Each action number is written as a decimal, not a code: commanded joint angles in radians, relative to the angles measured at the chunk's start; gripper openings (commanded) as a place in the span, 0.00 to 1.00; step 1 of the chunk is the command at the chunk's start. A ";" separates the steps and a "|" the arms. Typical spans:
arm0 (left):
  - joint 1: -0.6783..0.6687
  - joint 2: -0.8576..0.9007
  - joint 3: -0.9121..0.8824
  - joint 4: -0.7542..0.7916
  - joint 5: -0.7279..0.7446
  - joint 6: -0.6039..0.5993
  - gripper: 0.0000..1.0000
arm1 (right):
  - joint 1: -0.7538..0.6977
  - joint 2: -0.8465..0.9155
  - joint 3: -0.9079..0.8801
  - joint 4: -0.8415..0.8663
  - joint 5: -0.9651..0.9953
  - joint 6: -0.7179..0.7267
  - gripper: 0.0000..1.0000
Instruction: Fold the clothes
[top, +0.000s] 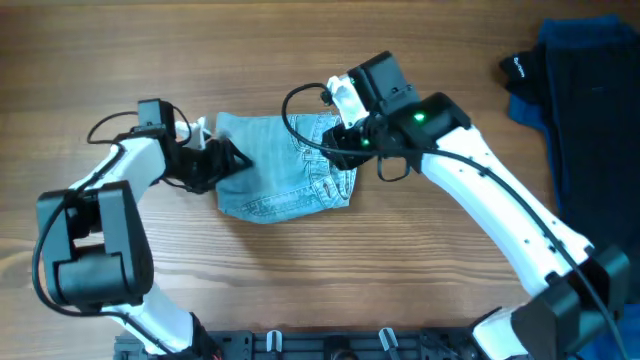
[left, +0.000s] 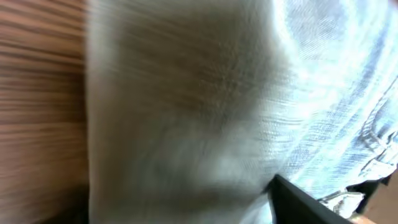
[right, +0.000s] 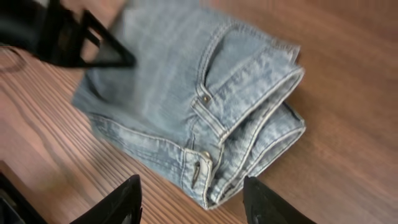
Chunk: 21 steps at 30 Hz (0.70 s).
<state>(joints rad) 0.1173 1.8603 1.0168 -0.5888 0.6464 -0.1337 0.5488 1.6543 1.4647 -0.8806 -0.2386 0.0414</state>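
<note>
One pair of folded denim shorts lies mid-frame on the wooden table, between two grippers. The left gripper meets its left edge. Its wrist view is only blurred denim, so I cannot tell whether it is pinching. The right gripper hovers at the upper right edge, and only its wrist view shows the fingers spread and empty. At upper right are one dark blue cloth and one black garment.

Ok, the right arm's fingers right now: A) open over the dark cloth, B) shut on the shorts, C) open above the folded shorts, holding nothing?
C: the right wrist view shows both fingers spread apart, the folded shorts lying free beyond them.
</note>
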 joint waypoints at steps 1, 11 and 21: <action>-0.027 0.044 -0.024 0.026 0.081 0.051 0.07 | -0.004 -0.026 0.001 0.009 0.014 0.014 0.53; 0.137 -0.153 0.140 0.160 0.118 -0.291 0.04 | -0.004 -0.026 0.001 0.005 0.015 0.014 0.54; 0.468 0.018 0.126 0.240 -0.253 -0.459 0.04 | -0.004 -0.026 0.001 0.003 0.014 0.071 0.55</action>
<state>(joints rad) 0.5426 1.7508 1.1500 -0.3336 0.5064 -0.5495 0.5488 1.6432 1.4647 -0.8757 -0.2344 0.0738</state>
